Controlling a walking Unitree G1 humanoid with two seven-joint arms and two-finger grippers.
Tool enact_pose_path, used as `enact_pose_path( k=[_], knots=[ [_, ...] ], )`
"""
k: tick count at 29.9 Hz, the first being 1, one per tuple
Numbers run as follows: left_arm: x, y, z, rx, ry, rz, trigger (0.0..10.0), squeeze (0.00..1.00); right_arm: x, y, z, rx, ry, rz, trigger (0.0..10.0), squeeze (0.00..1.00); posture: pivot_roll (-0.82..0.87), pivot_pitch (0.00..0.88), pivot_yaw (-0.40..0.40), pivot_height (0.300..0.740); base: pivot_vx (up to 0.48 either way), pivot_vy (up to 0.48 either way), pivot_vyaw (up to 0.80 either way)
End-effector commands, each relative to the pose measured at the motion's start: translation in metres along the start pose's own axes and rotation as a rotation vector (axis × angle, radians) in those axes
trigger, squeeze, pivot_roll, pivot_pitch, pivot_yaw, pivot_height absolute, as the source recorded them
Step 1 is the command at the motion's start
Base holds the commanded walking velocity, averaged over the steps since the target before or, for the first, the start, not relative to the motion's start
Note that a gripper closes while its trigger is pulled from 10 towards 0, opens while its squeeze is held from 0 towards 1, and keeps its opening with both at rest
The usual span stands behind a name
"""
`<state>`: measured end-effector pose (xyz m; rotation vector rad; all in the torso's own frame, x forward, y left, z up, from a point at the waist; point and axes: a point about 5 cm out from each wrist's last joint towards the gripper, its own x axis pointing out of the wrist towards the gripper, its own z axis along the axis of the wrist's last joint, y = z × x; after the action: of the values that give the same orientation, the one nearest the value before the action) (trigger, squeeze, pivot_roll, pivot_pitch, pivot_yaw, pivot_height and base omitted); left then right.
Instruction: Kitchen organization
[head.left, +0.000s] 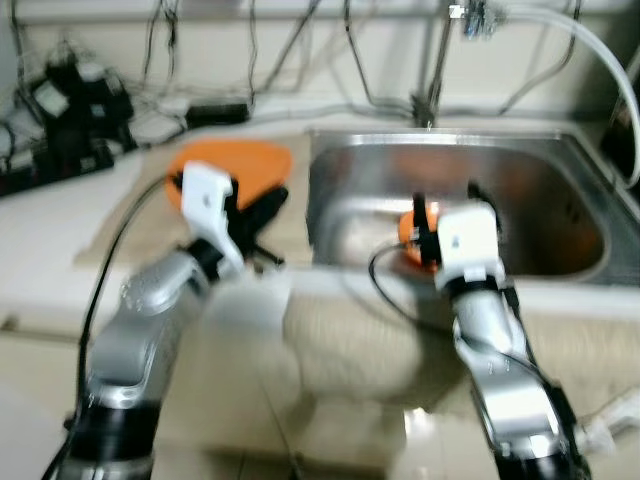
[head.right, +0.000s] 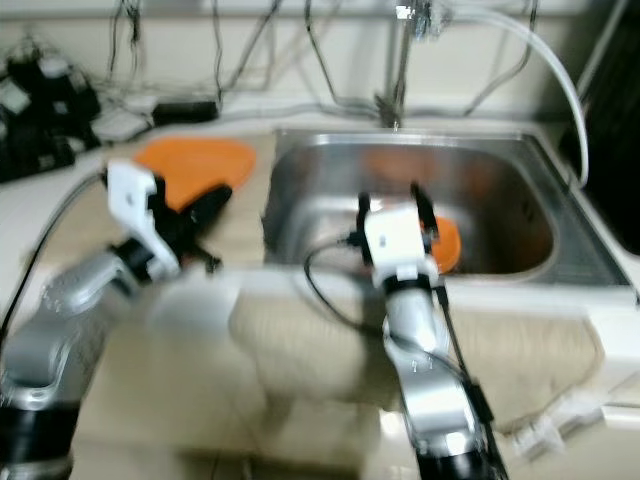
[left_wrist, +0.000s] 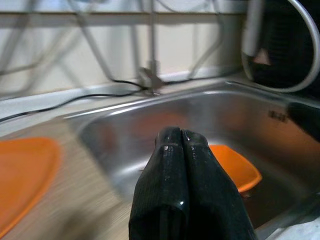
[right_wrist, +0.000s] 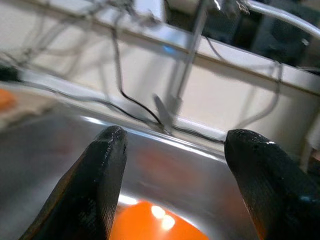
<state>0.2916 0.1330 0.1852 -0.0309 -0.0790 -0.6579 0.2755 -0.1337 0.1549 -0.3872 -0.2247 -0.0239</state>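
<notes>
While hovering over the sink (head.left: 560, 170), right hand (right_wrist: 172, 145) spread wide above orange dish (left_wrist: 235, 167) inside, seemingly poised for pickup. Left hand (left_wrist: 175, 137) pressed together, empty, near orange plate (head.left: 235, 160) on bench (head.left: 60, 215) at ten o'clock.

Orange plate (head.left: 418, 228) half behind left arm
</notes>
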Motion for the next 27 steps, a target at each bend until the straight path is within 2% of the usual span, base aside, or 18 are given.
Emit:
enact_pose_path(
  k=[1, 5, 10, 16, 18, 27],
  knots=[
    [-0.002, 0.006, 0.003, 0.033, 0.0, 0.016, 10.0, 0.0, 0.004, 0.006, 0.005, 0.008, -0.017, 0.022, 10.0, 0.0, -0.01, 0.0, 0.071, 0.74, 0.382, 0.289, 0.0],
    [0.0, 0.007, -0.001, 0.074, 0.03, 0.044, 10.0, 0.0, 0.005, 0.011, 0.004, 0.003, -0.001, 0.045, 10.0, 0.0, -0.01, 0.0, 0.074, 0.74, 0.114, 0.0, 0.0],
    [0.001, 0.007, -0.001, 0.07, 0.025, 0.06, 10.0, 0.0, 0.005, 0.013, 0.004, 0.006, -0.007, 0.061, 10.0, 0.0, -0.01, 0.0, 0.074, 0.74, 0.0, 0.0, 0.0],
    [0.004, 0.007, 0.001, 0.1, 0.016, 0.071, 10.0, 0.0, 0.006, 0.014, 0.006, 0.0, -0.025, 0.064, 10.0, 0.0, -0.01, 0.0, 0.074, 0.74, 0.14, 0.406, 0.0],
    [0.004, 0.008, 0.001, 0.107, 0.016, 0.079, 10.0, 0.0, 0.006, 0.014, 0.006, -0.001, -0.025, 0.064, 10.0, 0.0, -0.01, 0.0, 0.074, 0.74, 0.349, 0.0, 0.0],
    [0.009, 0.013, 0.003, 0.17, 0.051, 0.085, 10.0, 0.0, 0.006, 0.016, 0.006, -0.001, -0.023, 0.065, 10.0, 0.0, -0.01, 0.0, 0.083, 0.74, 0.0, 0.0, 0.0]
  ],
)
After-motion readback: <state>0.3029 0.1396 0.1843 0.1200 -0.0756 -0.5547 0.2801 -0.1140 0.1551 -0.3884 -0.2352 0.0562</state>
